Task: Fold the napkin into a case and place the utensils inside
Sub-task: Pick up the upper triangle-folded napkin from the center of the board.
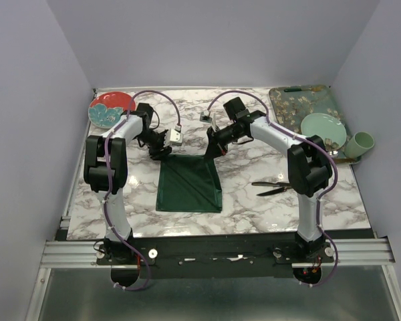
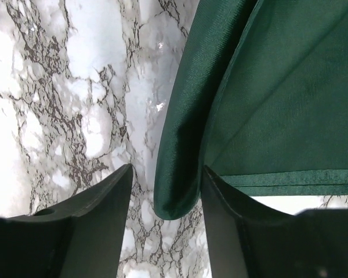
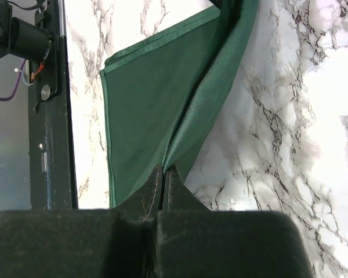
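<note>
We saw a marble bench (image 1: 254, 207). At its far left corner sat a red and teal plate (image 1: 110, 108); at far right a floral tray (image 1: 291, 107) carried a pale green plate (image 1: 323, 127), a green cup (image 1: 362, 142) just beside the tray.

The scene is enclosed by 3 plain walls of a pale lilac-grey: a back wall (image 1: 214, 40), a left wall (image 1: 27, 100) and a right wall (image 1: 387, 60), all left bare. A rectangular table (image 1: 254, 207) is set between them, its top finished in white marble veined with grey and brown. The top is edged on the left by a silver metal strip (image 1: 77, 180), and a grooved aluminium rail (image 1: 367, 251) is mounted along the near edge. Below the rail a dull grey metal sheet (image 1: 214, 297) is seen. The space is lit softly and evenly; only faint shadows are cast on the marble, and a few small bright glints are caught on its glossy surface in the left wrist view.
</note>
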You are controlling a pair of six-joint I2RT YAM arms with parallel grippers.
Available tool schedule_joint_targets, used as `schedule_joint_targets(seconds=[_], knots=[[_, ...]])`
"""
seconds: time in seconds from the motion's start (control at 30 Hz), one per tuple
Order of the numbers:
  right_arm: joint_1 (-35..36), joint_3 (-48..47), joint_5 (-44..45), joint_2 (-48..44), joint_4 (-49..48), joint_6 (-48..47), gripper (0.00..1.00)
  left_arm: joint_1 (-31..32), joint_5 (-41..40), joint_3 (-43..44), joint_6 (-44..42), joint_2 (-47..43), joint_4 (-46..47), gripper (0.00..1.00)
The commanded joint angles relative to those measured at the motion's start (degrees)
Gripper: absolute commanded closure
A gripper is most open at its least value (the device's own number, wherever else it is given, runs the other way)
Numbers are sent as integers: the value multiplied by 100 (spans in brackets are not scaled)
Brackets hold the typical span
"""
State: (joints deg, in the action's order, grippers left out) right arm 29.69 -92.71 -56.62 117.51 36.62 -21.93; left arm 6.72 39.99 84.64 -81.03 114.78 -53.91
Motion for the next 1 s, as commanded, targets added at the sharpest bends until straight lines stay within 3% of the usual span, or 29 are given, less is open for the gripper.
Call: schedule_joint_targets(seconds=[0.0,0.23,0.4,0.73,0.97], knots=[[63,77,-16,-281,108,-206,99,5,-114,184,-97,-26,-76,45],[63,112,-42,-404,135,-259,99,40,-280,123,-246,0,-93,53],[89,148,-86,-440,152,-338,99,110,-386,88,-299,9,-93,53],[124,95,-69,-396,232,-426,99,250,-281,36,-615,-70,-93,42],[125,112,-86,-484,258,-479,99,365,-448,70,-633,0,-93,47]])
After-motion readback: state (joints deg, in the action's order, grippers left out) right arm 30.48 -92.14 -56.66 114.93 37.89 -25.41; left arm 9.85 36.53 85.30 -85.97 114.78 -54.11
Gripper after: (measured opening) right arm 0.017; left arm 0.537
